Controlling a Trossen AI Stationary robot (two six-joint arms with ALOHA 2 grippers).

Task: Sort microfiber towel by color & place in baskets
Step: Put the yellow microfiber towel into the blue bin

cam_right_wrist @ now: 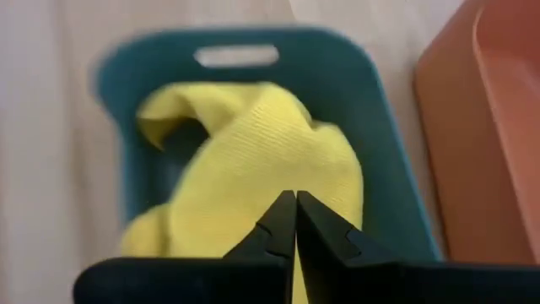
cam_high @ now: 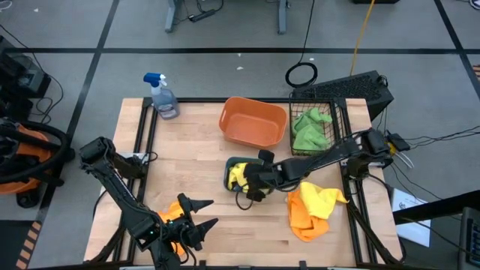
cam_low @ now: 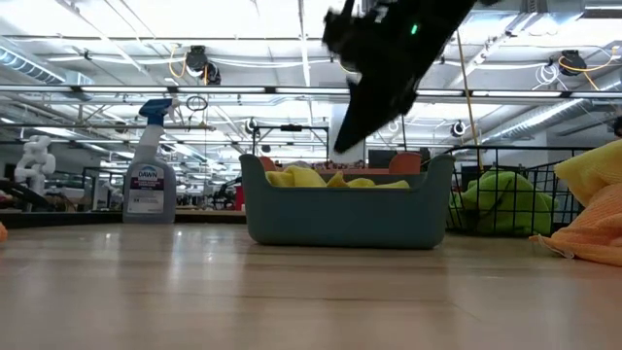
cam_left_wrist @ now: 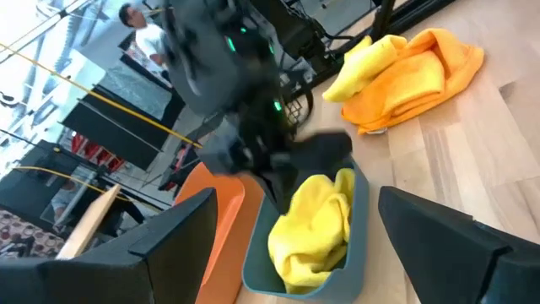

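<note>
The teal tray (cam_high: 233, 163) (cam_low: 340, 214) sits mid-table with yellow towels (cam_right_wrist: 261, 160) (cam_left_wrist: 314, 224) bunched inside it. My right gripper (cam_high: 247, 186) (cam_low: 342, 146) (cam_right_wrist: 295, 203) hangs just above those towels, shut and empty. Green towels (cam_high: 310, 127) fill the black wire basket (cam_high: 334, 101). The orange tub (cam_high: 253, 121) stands beyond the tray at the far side. A loose pile of orange and yellow towels (cam_high: 311, 206) (cam_left_wrist: 409, 72) lies on the table right of the tray. My left gripper (cam_high: 201, 212) (cam_left_wrist: 297, 196) is open near the table's near edge, pointing at the tray.
A clear spray bottle (cam_high: 161, 96) (cam_low: 149, 170) with a blue nozzle stands at the far left corner. Bare wood lies between my left gripper and the tray. Something orange (cam_high: 171, 220) shows beneath my left arm. A person (cam_left_wrist: 139, 29) is in the room beyond.
</note>
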